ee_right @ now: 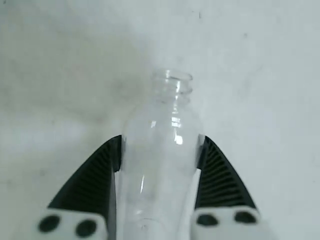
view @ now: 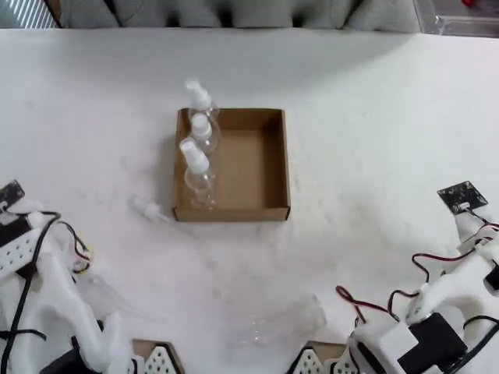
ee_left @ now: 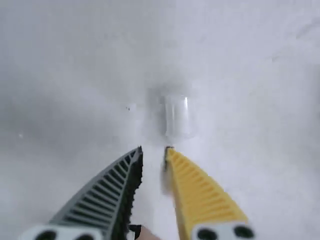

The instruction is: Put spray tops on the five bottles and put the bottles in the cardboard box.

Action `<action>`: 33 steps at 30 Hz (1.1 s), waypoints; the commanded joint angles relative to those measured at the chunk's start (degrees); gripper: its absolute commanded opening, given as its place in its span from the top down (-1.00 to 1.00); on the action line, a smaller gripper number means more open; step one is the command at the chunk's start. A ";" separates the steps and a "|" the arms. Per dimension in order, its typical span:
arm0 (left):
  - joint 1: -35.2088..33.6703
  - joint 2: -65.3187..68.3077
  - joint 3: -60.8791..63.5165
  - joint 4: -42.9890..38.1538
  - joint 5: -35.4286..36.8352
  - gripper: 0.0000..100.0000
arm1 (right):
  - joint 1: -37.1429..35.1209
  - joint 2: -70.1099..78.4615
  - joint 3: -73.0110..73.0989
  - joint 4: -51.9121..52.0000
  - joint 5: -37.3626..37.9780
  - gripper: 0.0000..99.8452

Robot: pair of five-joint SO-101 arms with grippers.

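Where the cardboard box (view: 261, 167) sits mid-tabletop, three capped bottles (view: 195, 160) are ranged along its left wall. An uncapped bottle (ee_right: 160, 165) near the tabletop's front edge is clamped in the right gripper (ee_right: 161, 141). The left gripper (ee_left: 153, 148) is held slightly parted, empty.

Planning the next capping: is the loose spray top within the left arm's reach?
Probably yes: the spray top lies on bare table on that arm's side, left gripper empty.

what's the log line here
right gripper: shut on uncapped bottle | left gripper: near clear object | cardboard box: three capped bottles along one wall | spray top: loose on table
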 commanded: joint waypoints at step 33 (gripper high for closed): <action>6.37 6.37 8.79 -19.34 9.76 0.55 | 1.01 -2.59 3.16 -0.75 8.00 0.97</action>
